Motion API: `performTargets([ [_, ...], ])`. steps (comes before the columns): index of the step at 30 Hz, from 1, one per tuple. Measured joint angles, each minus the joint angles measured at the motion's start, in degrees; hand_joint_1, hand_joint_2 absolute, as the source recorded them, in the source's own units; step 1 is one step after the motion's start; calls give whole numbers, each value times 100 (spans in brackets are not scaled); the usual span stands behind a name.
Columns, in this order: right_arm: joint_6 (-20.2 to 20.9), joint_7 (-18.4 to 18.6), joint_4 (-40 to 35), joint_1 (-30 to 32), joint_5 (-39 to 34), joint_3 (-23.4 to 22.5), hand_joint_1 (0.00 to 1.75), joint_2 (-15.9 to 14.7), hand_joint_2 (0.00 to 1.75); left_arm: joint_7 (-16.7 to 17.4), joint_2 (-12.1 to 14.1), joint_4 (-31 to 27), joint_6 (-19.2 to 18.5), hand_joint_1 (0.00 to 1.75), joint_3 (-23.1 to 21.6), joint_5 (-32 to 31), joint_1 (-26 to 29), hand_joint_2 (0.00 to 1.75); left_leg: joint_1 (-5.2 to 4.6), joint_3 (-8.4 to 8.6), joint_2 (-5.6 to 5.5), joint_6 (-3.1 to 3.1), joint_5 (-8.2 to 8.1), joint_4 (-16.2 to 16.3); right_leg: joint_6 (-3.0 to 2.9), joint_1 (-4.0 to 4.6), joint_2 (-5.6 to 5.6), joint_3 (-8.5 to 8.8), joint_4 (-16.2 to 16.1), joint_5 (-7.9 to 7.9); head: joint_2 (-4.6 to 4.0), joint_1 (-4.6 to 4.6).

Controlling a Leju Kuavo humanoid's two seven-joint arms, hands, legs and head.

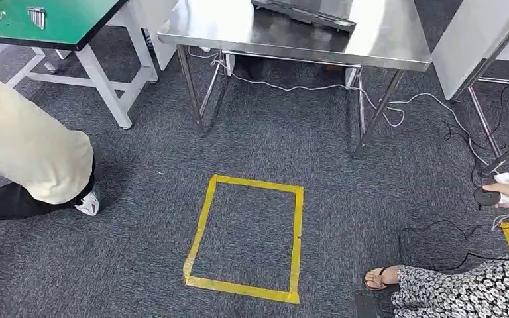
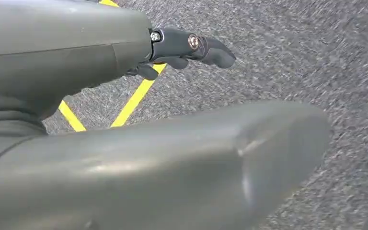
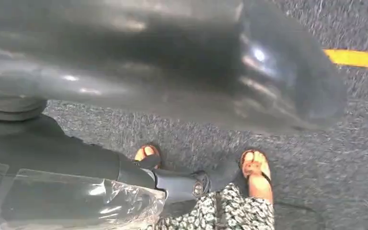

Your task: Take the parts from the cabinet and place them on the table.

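Left hand: smooth grey cover, thick glossy grey thumb, darker fingers with silver screw heads at the pivots. Right hand: same grey shell, blurred thumb with bright glints, dark finger with one round screw, clear crinkled plastic film over its cover.

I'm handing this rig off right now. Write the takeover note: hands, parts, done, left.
Left hand: hangs over the carpet, fingers apart, nothing in it.
Right hand: hangs low with clear plastic film over its cover.
Surroundings: steel table ahead, past the yellow tape square. Green table to the left carries small metal pieces. A person is on each side, close by.
Done: cannot tell.
Left: take the parts from the cabinet, place them on the table.
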Motion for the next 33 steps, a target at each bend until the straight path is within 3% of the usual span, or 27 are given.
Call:
performTargets([
  [1,24,-22,17,32,-39,-43,0,-6,0,0,0,0,7,0,-26,-20,0,0,9,-1,-8,-7,5,30,-46,-44,-8,-16,17,-21,0,-13],
  [2,39,-44,26,57,-66,-72,0,-11,0,-4,2,0,7,0,-52,-39,2,0,36,-7,-7,-13,12,23,-108,-33,-11,-11,38,-32,0,-30],
  [3,74,-63,42,83,-105,-114,0,-11,0,-4,4,0,4,0,-70,-44,14,0,80,-18,-4,-45,31,44,-197,-58,-15,-26,43,1,0,-44],
  [4,85,-76,48,89,-120,-138,0,-13,0,-13,4,0,0,0,-83,-55,19,0,106,-45,-21,-82,-78,120,-257,-48,-20,-41,40,35,0,-50],
  [5,92,-83,52,94,-142,-155,0,-15,0,-24,4,0,-9,0,-94,-59,24,0,113,-124,-24,-107,-352,356,-313,-38,-23,-69,40,70,0,-52],
  [7,125,-94,59,103,-181,-214,0,-15,0,-28,2,0,-26,0,-111,-90,23,0,114,-438,-36,-149,-905,1226,-386,-10,-22,-123,44,122,0,-54],
  [8,135,-96,61,117,-192,-238,0,-15,0,-31,7,0,-28,0,-127,-103,24,0,113,-574,-38,-155,-1074,1635,-393,8,-23,-131,48,144,0,-52],
  [9,142,-98,68,133,-199,-251,0,-15,0,-31,9,0,-37,0,-129,-107,24,0,113,-625,-38,-148,-1114,1858,-394,23,-22,-149,52,164,0,-57],
  [10,142,-98,72,149,-203,-273,0,-15,0,-28,11,0,-42,0,-131,-111,25,0,111,-532,-39,-116,-1010,1789,-381,40,-20,-160,54,180,0,-52],
  [11,146,-98,76,154,-207,-284,0,-15,0,-28,13,0,-46,0,-133,-116,26,0,104,-344,-40,-70,-827,1509,-389,59,-16,-159,54,189,0,-57],
  [13,159,-105,79,149,-225,-295,0,-9,0,-28,22,0,-59,0,-144,-120,25,0,49,313,-87,125,-362,388,-389,93,-5,-137,48,190,0,-54],
  [14,177,-114,96,153,-242,-306,0,39,0,-28,66,-4,-61,0,-151,-122,24,0,30,458,-125,245,-491,160,-371,71,-10,-163,44,201,0,-18],
  [17,201,-135,105,138,-262,-374,0,35,0,-39,63,0,-57,0,-175,-127,27,0,-76,429,-100,266,-439,73,-278,8,-10,-211,21,257,0,-41],
  [18,201,-144,107,139,-264,-378,0,50,0,-39,77,0,-57,0,-177,-127,26,0,-101,462,-95,329,-387,-49,-217,53,-11,-183,-57,296,0,-55],
  [19,201,-151,107,139,-278,-385,0,44,0,-39,74,0,-57,0,-186,-127,24,0,19,607,-77,321,-252,-343,-220,104,-14,-205,-23,259,0,-37],
  [20,203,-166,109,143,-284,-393,0,42,0,-41,66,2,-55,0,-201,-127,15,0,-31,654,-54,315,-193,-455,-240,96,-3,-310,131,161,0,-24],
  [21,214,-168,111,133,-297,-413,0,37,0,-50,68,0,-50,0,-214,-127,9,0,-25,640,-46,343,-146,-473,-280,83,-3,-493,489,-30,0,-13],
  [22,223,-175,111,132,-315,-446,0,11,0,-52,66,2,-42,0,-225,-127,7,0,-32,606,-48,326,-140,-470,-294,73,-4,-736,954,-213,0,-4],
  [23,229,-177,111,137,-323,-472,0,4,0,-55,61,2,-35,0,-227,-127,8,0,-45,584,-47,318,-139,-465,-283,60,-3,-964,1400,-364,0,-6],
  [24,229,-179,114,155,-325,-494,0,-9,0,-57,55,2,-31,0,-229,-127,8,0,-45,564,-48,303,-130,-454,-240,52,-4,-1114,1679,-412,0,-6],
  [25,229,-179,116,171,-334,-524,0,-9,0,-57,52,2,-26,0,-229,-127,8,0,-44,544,-49,290,-127,-434,-184,44,-5,-1111,1646,-342,0,-4],
  [26,229,-179,116,180,-334,-535,0,-9,0,-59,50,2,-26,0,-229,-127,8,0,-40,525,-50,280,-129,-407,-118,36,-7,-979,1375,-185,0,-2],
  [28,229,-179,116,168,-334,-557,0,-20,0,-61,48,2,-24,0,-229,-127,3,0,-23,465,-49,201,-165,-283,18,-15,-14,-428,288,240,0,-4],
  [29,229,-179,116,156,-332,-564,0,-20,0,-61,50,0,-22,0,-232,-127,-2,0,-39,410,-40,140,-204,-171,-14,-40,-29,-310,-8,274,0,-8],
  [31,234,-181,118,153,-347,-575,0,-13,0,-79,57,0,-15,0,-232,-127,-7,0,-63,340,-44,39,-279,-75,-187,19,-4,-355,46,304,0,-20],
  [33,206,-181,118,157,-367,-614,0,-11,0,-85,55,0,-15,0,-229,-125,-7,0,-29,340,-44,-13,-259,-72,-278,45,-4,-382,43,331,0,-7],
])
